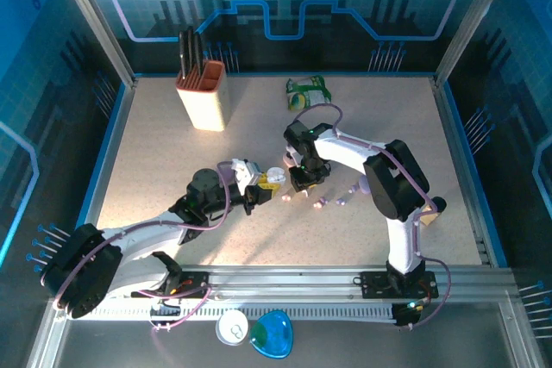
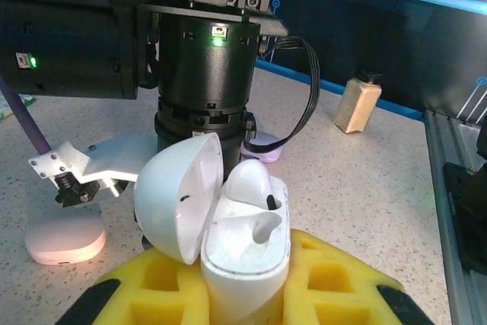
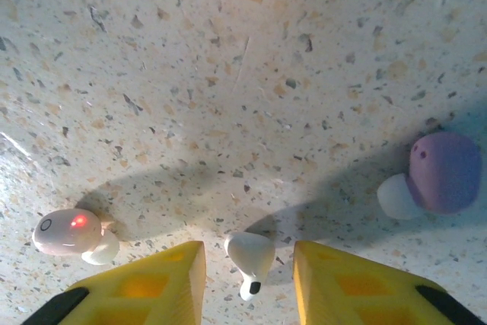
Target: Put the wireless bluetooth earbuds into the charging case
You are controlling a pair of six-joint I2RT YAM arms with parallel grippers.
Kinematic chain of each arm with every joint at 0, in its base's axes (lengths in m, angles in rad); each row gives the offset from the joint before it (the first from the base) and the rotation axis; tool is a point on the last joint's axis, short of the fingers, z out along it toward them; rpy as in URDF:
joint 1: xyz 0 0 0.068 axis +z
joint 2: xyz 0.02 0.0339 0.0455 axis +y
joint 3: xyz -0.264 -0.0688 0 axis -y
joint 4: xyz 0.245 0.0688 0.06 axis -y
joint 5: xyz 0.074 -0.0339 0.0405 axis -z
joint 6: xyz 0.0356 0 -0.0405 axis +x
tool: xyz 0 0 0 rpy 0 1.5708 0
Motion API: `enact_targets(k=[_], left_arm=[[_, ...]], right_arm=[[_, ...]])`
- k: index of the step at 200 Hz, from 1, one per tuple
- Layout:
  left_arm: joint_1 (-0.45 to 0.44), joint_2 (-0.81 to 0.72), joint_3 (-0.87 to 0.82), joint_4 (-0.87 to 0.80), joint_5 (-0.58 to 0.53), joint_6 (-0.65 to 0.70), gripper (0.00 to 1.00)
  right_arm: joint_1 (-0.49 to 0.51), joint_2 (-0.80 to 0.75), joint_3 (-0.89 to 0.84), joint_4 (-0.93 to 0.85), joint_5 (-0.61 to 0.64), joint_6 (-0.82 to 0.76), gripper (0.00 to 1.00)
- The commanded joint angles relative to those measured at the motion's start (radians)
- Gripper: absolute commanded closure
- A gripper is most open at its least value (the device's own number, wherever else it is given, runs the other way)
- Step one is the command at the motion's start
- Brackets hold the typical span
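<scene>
Near the middle of the table (image 1: 164,161), the left pincer (image 2: 243,288) pinches the white case (image 2: 243,256) between its yellow pads. The lid (image 2: 176,202) is swung open and the wells face up, evidently so the case sits steady as a target. One bud (image 2: 249,182) appears to be seated in it already, and the second well looks vacant.

Just right of the case, the right pincer (image 3: 248,266) points straight down with its jaws spread. It straddles a white earbud (image 3: 251,250) lying on the table, apart from both pads. I judge it is set to close on this one for the vacant well.

A pink earbud (image 3: 67,232) showing a red light lies to one side of it and a lilac earbud (image 3: 437,176) to the other. A pink case (image 2: 65,237) and a lilac case (image 2: 262,146) rest close by. No brand or writing is legible on any of them.
</scene>
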Motion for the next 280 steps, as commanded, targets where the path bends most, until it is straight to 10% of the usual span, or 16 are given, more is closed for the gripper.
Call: enact_targets(k=[1, 171, 280], left_arm=[[0.002, -0.017, -0.017, 0.012, -0.008, 0.022, 1.0], [0.002, 0.013, 0.006, 0.012, -0.006, 0.031, 1.0], [0.002, 0.034, 0.022, 0.012, 0.004, 0.019, 1.0]], right_arm=[[0.016, -0.001, 0.029, -0.014, -0.003, -0.004, 0.66], [0.01, 0.038, 0.017, 0.0, -0.026, -0.025, 0.8], [-0.033, -0.492, -0.3, 0.499, -0.068, -0.064, 0.83]])
